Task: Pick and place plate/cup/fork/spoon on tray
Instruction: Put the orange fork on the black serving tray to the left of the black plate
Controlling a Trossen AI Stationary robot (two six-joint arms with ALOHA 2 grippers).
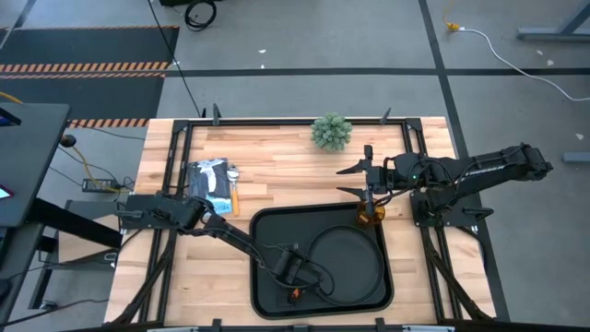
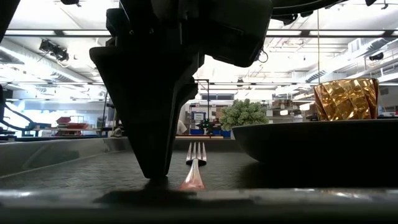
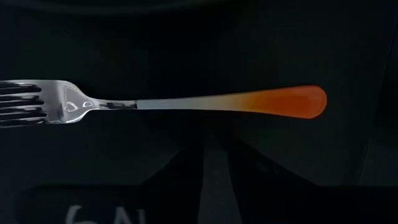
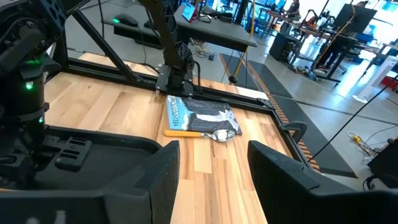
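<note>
Lying flat on the tray (image 1: 267,231), the fork (image 3: 161,103) sits right under the left gripper (image 1: 297,278), whose fingers are slightly open and holding nothing. Right gripper (image 4: 208,165) hangs open near the cup (image 1: 371,215).

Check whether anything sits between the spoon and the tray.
Nothing on the table: only bare wood separates the spoon from the tray rim. The left arm reaches over the tray's left edge nearby.

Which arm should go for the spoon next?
Left, probably. The spoon lies on the table's left side, near the left arm's base; the left gripper is over the tray. The right gripper is far across, by the cup.
</note>
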